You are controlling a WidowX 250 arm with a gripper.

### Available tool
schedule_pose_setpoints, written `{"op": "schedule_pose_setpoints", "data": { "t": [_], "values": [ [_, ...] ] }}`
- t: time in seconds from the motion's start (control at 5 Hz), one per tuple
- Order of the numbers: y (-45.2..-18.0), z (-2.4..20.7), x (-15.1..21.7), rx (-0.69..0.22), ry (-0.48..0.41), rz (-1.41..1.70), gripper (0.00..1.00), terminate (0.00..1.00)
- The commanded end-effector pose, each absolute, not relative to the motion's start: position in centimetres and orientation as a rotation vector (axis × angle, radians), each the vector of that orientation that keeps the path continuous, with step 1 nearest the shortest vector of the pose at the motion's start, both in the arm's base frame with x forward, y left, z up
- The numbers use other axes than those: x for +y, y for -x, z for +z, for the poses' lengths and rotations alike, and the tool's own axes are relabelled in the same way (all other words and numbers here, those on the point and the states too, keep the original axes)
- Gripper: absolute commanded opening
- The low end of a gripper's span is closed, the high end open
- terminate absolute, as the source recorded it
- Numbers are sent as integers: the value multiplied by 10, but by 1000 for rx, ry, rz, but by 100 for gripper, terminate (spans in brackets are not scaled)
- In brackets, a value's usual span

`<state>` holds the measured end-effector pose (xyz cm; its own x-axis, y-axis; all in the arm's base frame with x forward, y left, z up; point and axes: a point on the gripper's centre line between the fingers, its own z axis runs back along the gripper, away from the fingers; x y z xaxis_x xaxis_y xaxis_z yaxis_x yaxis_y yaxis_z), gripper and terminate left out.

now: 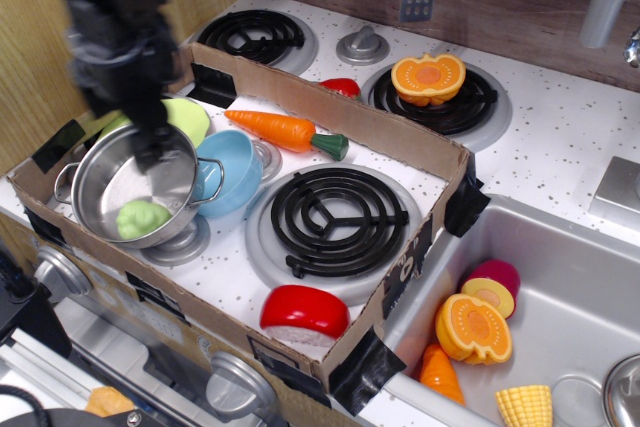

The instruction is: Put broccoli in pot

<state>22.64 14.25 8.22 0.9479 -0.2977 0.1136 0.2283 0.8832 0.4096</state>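
The gripper (pixel 150 142) hangs over the back rim of the pot (pixel 105 182) near the left edge of the worktop, and it is so blurred that I cannot tell whether its jaws are apart or together; nothing shows between them. The broccoli (pixel 143 219) lies inside the pot, on its floor toward the front wall, apart from the gripper. The pot stands at the left end of a shallow cardboard tray (pixel 400 147) that covers the front of the stove. Just behind the pot, partly hidden by the arm, sits a yellow-green plate (pixel 185 117), and touching the pot's right side is a light blue bowl (pixel 235 172). Behind the bowl a carrot (pixel 285 130) lies across the tray with its dark green top pointing right. A black coil burner (pixel 330 219) fills the middle of the tray, and a red and white toy (pixel 305 315) rests at the front edge beside the cardboard wall. Beyond the tray, toward the back edge, an orange pumpkin half (pixel 428 77) sits on another burner. At the right front corner the sink (pixel 590 277) holds several toy foods, among them a second pumpkin half (pixel 473 329) and a piece of corn (pixel 524 407).
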Motion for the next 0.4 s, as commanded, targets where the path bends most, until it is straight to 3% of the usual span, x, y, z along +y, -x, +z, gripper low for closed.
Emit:
{"op": "schedule_pose_setpoints", "data": {
  "t": [0.0, 0.2],
  "values": [
    [-244, 103, 127, -185, -403, -276, 100, 0],
    [-244, 103, 127, -185, -403, -276, 100, 100]
  ]
}}
